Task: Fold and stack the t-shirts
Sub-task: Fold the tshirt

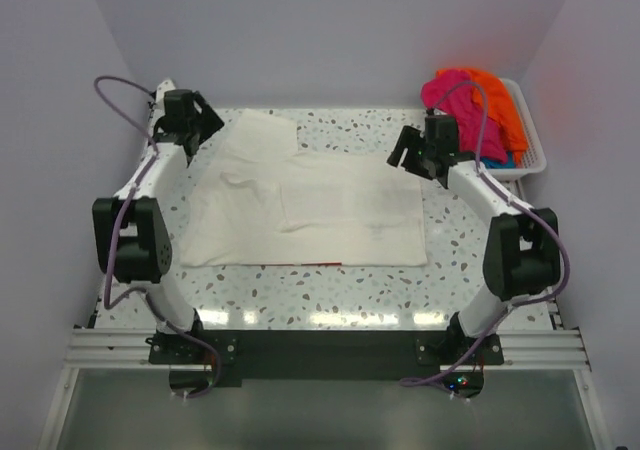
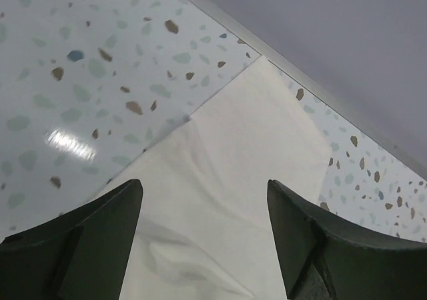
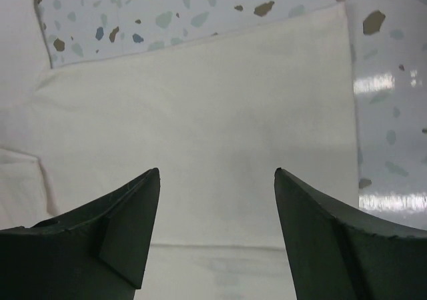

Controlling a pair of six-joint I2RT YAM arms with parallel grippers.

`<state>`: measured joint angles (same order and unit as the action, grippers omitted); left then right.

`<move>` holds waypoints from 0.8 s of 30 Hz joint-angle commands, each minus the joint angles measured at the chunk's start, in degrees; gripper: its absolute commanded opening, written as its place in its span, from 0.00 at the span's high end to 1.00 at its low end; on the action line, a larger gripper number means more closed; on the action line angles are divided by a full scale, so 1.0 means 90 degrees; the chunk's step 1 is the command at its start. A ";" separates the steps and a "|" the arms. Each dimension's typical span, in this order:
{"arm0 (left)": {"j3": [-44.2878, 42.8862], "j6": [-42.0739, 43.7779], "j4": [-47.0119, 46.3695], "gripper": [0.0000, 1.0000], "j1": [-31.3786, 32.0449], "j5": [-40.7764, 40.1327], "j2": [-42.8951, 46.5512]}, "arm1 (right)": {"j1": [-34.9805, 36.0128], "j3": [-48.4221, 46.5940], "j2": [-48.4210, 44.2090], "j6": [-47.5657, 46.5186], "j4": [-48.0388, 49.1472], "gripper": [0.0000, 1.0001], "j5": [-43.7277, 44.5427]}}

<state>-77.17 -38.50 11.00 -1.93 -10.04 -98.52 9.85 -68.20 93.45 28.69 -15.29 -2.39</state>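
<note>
- Cream cloth, the tee [image 1: 310,205], is spread flat on the table [image 1: 330,290]. It is partly folded, and both grippers are placed over its far edge.
- The left gripper [image 2: 203,247] is held wide open and nothing is pinched. Cloth lies under the gap and ahead of the fingertips, where a sleeve tapers to a corner near the wall. Bare table is seen just outside the finger on the left of that view.
- The right gripper [image 3: 217,240] is likewise held wide and empty. Cloth fills the space under and ahead of both fingers. Its side edge runs just outside the finger on the right of that view and ends in a square corner ahead of the tips.
- The tee is judged light, soft and limp. No stiffness is to be expected, so any lifted part is likely to sag and drag the rest along.
- The table looks glossy, so the stacked layers may well slide or be peeled apart if only the top one is caught.
- A hold is best taken at edges and corners. For the left fingers that is the sleeve edge ahead. For the right fingers it is the corner ahead and slightly outward, with all layers pinched together.
- The other tees [image 1: 470,105], pink and orange, are heaped in the basket [image 1: 535,155], beyond the right fingers on their outer side and apart from them.
</note>
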 commanded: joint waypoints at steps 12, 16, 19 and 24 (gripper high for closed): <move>-0.4900 0.3193 -0.0266 0.14 0.0449 0.0911 -0.4608 | 0.0019 -0.1992 0.1989 -0.1166 0.0654 0.29 0.0032; -0.5673 0.3194 -0.0070 0.14 0.0459 0.0921 -0.5254 | 0.0019 -0.2070 0.2097 -0.1254 0.0615 0.30 0.0168; -0.5674 0.3136 -0.0255 0.14 0.0488 0.0940 -0.5459 | 0.0019 -0.2119 0.2107 -0.1371 0.0566 0.30 0.0217; -0.5674 0.3019 -0.0480 0.21 0.0547 0.1077 -0.5684 | 0.0009 -0.2041 0.1990 -0.1459 0.0566 0.30 0.0246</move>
<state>-125.29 -12.25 10.00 2.24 -1.80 -148.42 9.85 -84.71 112.25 17.50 -12.40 -1.96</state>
